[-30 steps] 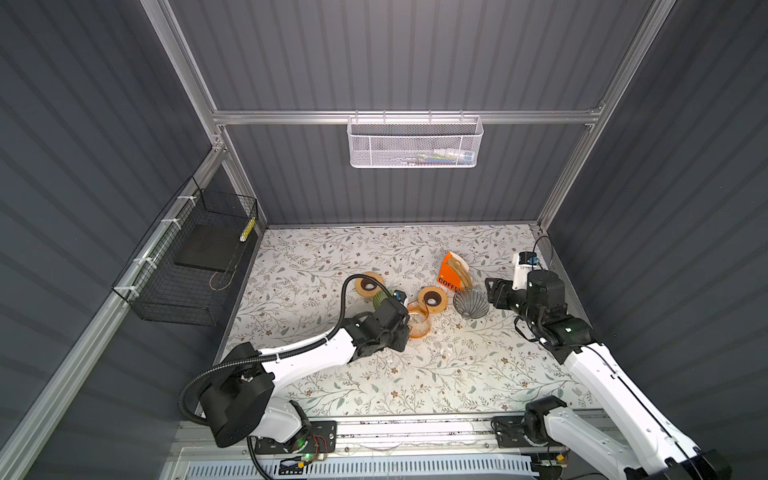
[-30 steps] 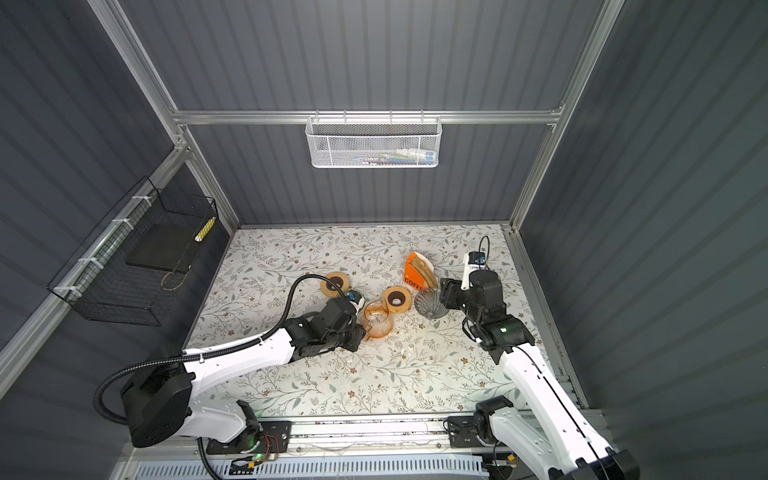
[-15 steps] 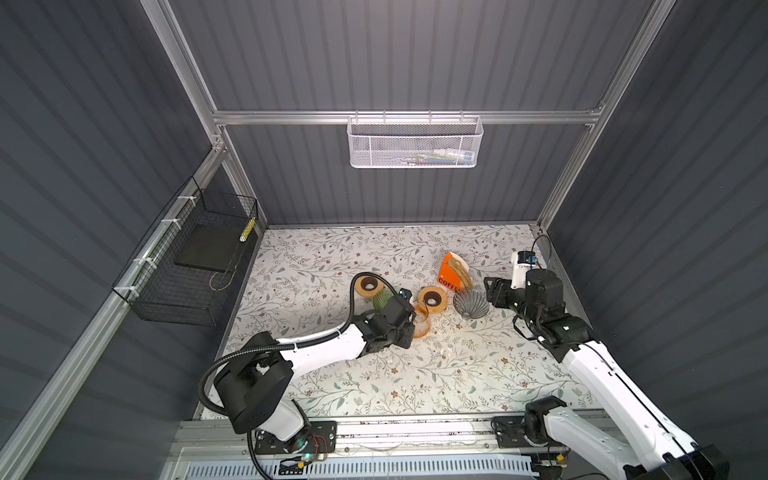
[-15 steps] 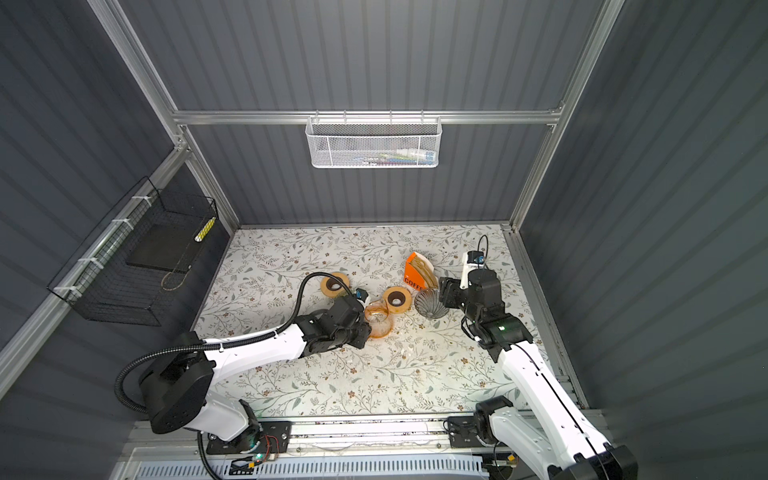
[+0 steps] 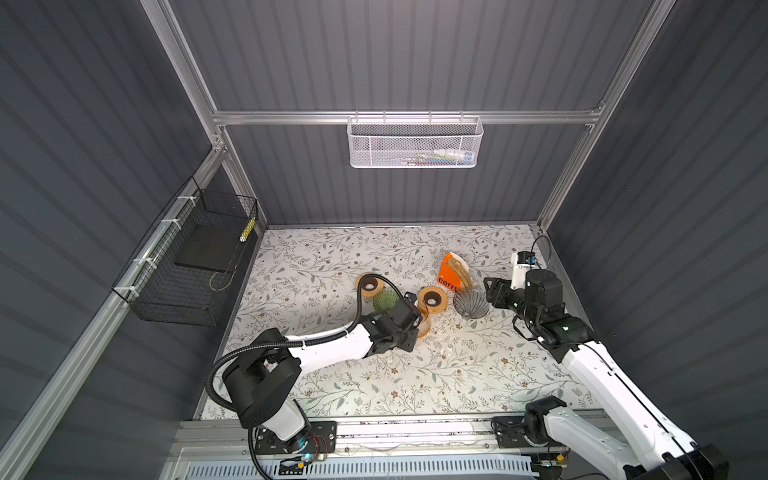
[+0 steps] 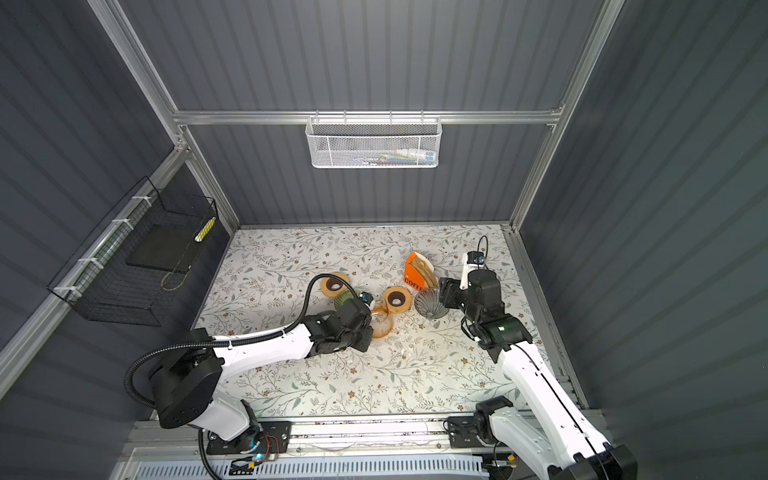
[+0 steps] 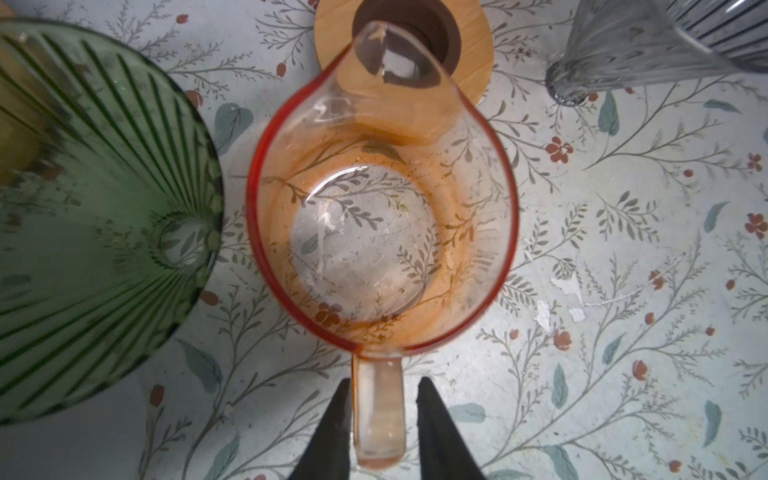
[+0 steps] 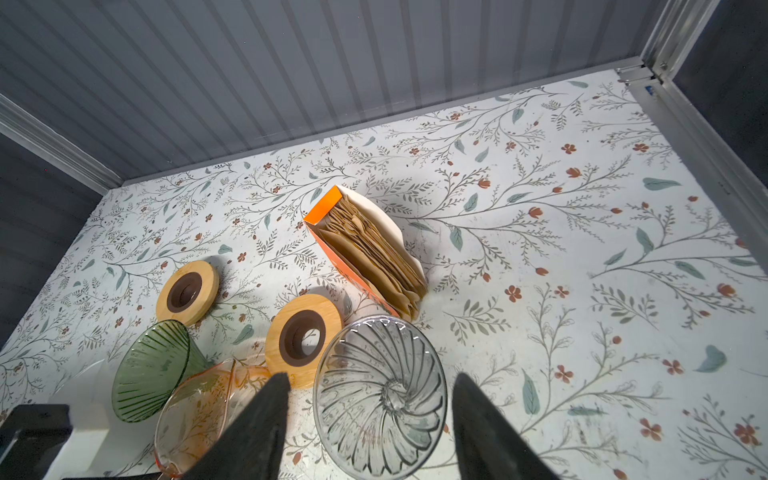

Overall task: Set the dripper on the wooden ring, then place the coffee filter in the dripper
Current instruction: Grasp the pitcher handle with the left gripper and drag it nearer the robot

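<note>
A floral table [image 5: 332, 257] sits inside grey ribbed walls [image 5: 395, 62], with a white basket [image 5: 415, 143] hung at the back and a black basket [image 5: 187, 270] on the left. The left fingers [image 7: 332, 432] stand narrowly apart astride the handle [image 7: 379, 415] of the carafe [image 7: 382, 232]; one touches it, and the other shows a sliver of gap. The right fingers [image 8: 257, 424] gape wide, high and to the right of the clear dripper [image 8: 380, 395] just before the box [image 5: 449, 276] and gripping nothing. The brown filters [image 8: 374, 245] stand in the box, which is marked "COFFE". The green dripper [image 8: 149, 370] lies farther off, past the carafe.
</note>
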You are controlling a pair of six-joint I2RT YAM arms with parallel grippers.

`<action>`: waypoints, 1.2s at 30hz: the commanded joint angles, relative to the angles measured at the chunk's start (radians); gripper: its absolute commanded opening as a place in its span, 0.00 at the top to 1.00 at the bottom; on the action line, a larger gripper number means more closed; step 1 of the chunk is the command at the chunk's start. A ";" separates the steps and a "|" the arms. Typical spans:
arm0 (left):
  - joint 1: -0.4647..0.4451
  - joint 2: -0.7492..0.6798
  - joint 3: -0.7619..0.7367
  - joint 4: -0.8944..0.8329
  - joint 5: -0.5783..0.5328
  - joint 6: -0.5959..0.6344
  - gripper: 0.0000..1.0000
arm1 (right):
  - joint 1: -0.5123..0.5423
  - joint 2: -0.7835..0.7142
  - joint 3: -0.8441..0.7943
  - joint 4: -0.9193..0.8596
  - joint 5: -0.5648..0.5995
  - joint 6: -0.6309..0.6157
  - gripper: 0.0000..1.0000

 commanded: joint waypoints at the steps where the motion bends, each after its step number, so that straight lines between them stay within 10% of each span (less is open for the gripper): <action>1: -0.011 0.005 0.031 -0.052 -0.047 0.017 0.72 | 0.005 -0.011 -0.019 0.008 -0.002 0.009 0.37; 36: -0.148 -0.053 0.038 -0.097 -0.077 0.031 1.00 | 0.005 -0.107 -0.027 -0.045 -0.003 0.018 0.38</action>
